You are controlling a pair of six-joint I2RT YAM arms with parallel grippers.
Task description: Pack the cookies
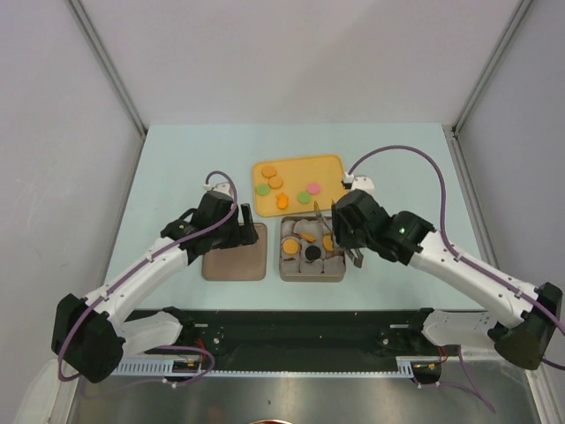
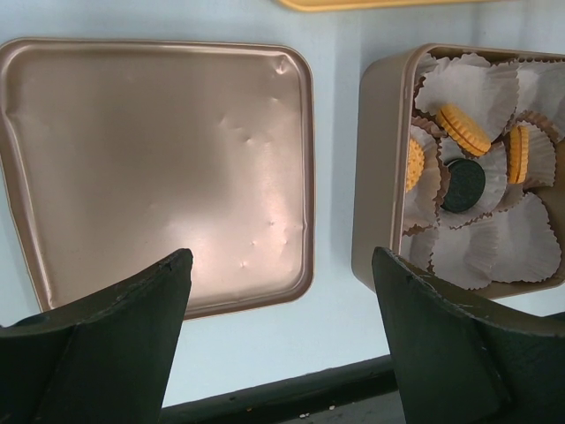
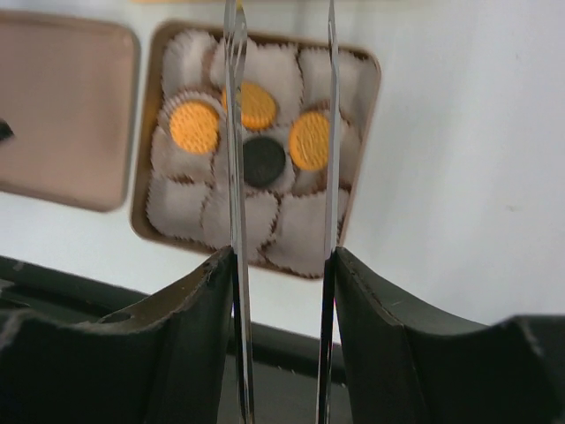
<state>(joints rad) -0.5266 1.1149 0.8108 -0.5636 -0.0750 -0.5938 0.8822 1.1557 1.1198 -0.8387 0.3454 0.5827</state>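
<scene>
Several cookies lie on the yellow tray (image 1: pixel 335 161): orange discs (image 1: pixel 269 170), an orange flower (image 1: pixel 282 200), two green ones (image 1: pixel 303 196) and a pink one (image 1: pixel 312 186). The tan box (image 1: pixel 312 277) of white paper cups holds three orange cookies (image 3: pixel 194 126) and a black cookie (image 3: pixel 264 162). My right gripper (image 3: pixel 282 256) is shut on metal tongs (image 3: pixel 232 132), whose two blades stand apart above the box and straddle the black cookie. The tips run out of the wrist view. My left gripper (image 2: pixel 282 261) hangs open and empty above the right part of the lid (image 2: pixel 159 168).
The box's tan lid (image 1: pixel 235 253) lies flat to the left of the box. A black rail (image 1: pixel 291 322) runs along the table's near edge. Grey walls close in the left, right and back sides.
</scene>
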